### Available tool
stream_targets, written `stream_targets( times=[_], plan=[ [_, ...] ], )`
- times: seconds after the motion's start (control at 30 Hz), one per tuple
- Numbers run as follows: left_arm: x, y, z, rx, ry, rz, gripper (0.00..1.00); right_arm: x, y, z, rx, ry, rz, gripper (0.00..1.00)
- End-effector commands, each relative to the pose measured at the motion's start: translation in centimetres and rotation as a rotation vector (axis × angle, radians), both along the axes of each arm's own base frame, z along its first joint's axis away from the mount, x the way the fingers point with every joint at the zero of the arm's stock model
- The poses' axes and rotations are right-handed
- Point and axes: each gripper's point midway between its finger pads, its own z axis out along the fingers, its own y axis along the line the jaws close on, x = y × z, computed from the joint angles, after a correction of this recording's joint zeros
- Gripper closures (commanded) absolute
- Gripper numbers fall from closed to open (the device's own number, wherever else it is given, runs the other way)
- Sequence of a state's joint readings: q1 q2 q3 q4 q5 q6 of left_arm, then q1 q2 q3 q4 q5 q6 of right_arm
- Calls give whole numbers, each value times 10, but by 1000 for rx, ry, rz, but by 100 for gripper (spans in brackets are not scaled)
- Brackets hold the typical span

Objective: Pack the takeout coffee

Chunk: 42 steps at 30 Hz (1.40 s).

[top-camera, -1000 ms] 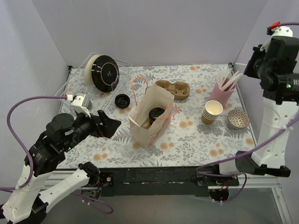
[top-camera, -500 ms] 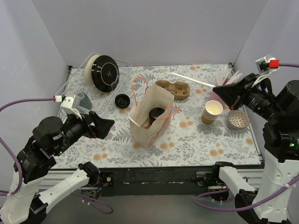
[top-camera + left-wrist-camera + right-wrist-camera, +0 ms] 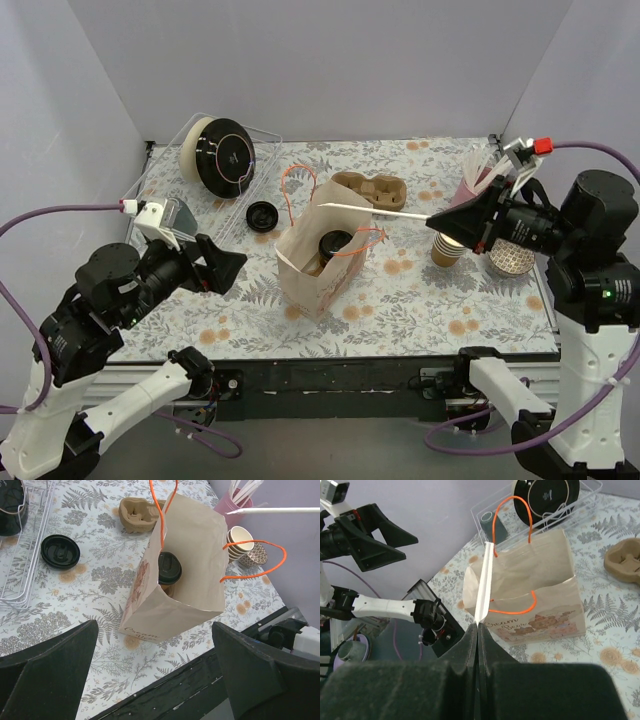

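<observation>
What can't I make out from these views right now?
- Top and left wrist views: only the lid and a bit of the cup of the takeout coffee show; the paper bag hides the rest.
- Right wrist view: the bag's wall hides the coffee entirely.
- The straw: tip's height over the bag unclear.

Top view looks down from behind; both wrist views, seemingly oblique, share the bag [image 3: 305, 285].

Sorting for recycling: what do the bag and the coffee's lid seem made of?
Bag: likely kraft paper, matte brown, with sharp creased folds. Takeout coffee lid: probably plastic, black with a slight sheen and a moulded raised rim.
</observation>
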State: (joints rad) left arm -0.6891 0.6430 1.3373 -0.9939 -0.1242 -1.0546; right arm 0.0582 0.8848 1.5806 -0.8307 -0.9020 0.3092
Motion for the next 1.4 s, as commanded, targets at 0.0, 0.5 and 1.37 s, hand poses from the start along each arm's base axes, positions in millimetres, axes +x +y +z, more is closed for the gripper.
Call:
stream_targets(
  times=[0.0, 0.5, 1.37],
  plan=[
    [6, -1, -3, 11, 6, 17, 2, 21, 5, -14, -70, 83, 17, 99],
    [13, 2, -5, 17, 22, 61, 2, 63, 50, -40, -353, 255, 97, 99],
    [-8, 12, -10, -37, 48, 53, 2, 19, 135, -67, -391, 365, 40, 99]
  ],
)
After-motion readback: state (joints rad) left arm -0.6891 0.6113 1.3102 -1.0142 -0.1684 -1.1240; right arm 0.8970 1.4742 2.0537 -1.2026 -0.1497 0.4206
